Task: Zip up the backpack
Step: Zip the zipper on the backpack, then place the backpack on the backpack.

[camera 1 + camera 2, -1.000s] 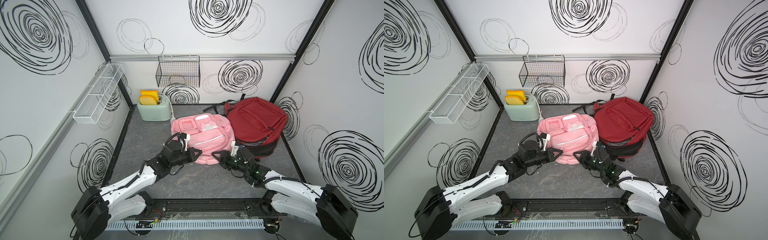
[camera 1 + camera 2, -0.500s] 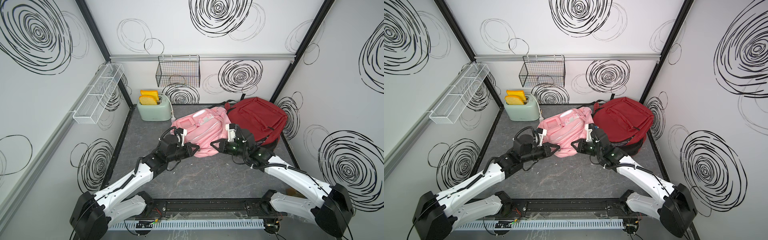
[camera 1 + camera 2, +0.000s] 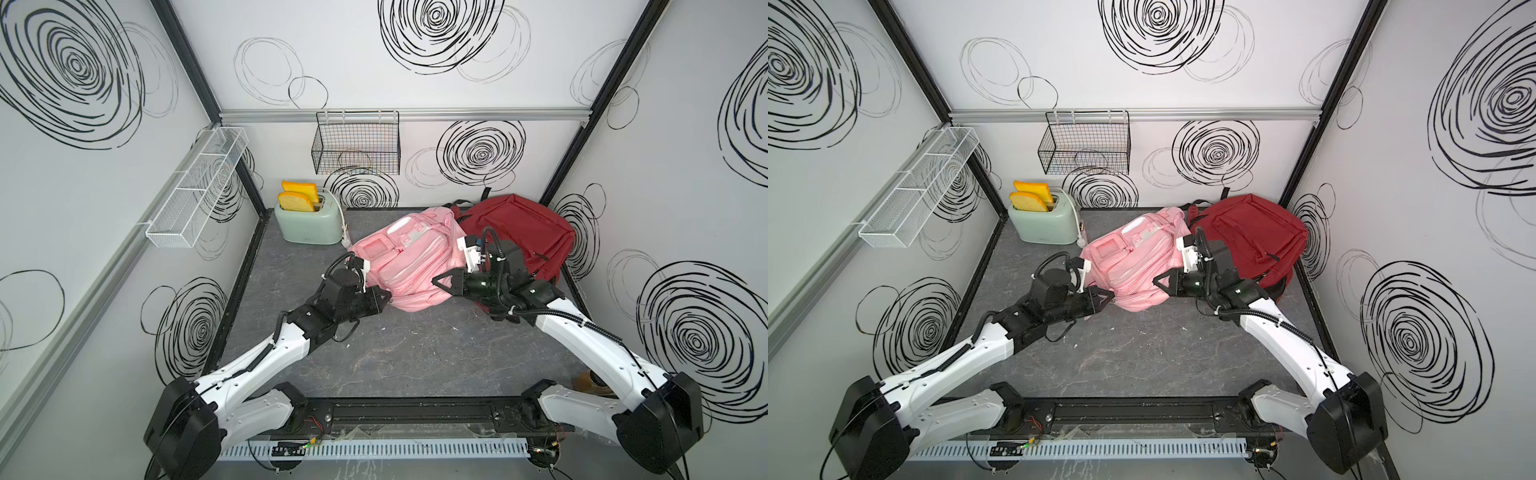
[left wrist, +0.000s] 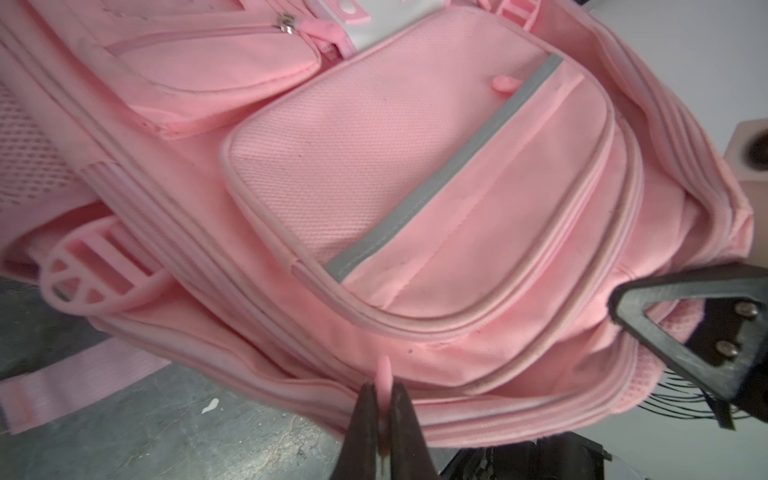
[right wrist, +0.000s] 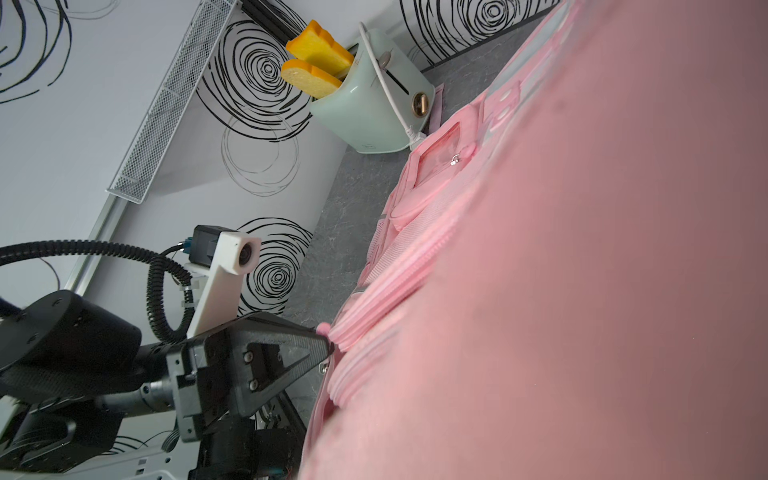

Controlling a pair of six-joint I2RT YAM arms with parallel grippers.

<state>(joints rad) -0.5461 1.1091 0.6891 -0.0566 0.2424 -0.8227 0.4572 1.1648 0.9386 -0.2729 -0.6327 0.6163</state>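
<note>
**Left pincer nipped on the pink backpack's zip pull**

The pink backpack (image 3: pixel 409 257) lies pockets-up towards the back of the grey worktop (image 3: pixel 415 353), with its near edge bunched. At that near edge the left pincer (image 4: pixel 382 388) is closed tight on a small pink zip pull (image 4: pixel 383 372), as the left wrist view shows. The right pincer (image 3: pixel 437 282) has its tips against the pack's right-hand side. Whether it has fabric pinched I cannot tell, since its own wrist view is half filled with blurred pink cloth. A red backpack (image 3: pixel 519 228) sits just to its right, and a mint toaster (image 3: pixel 307 224) holding two toast slices (image 3: pixel 297 195) stands in the back left corner
</note>
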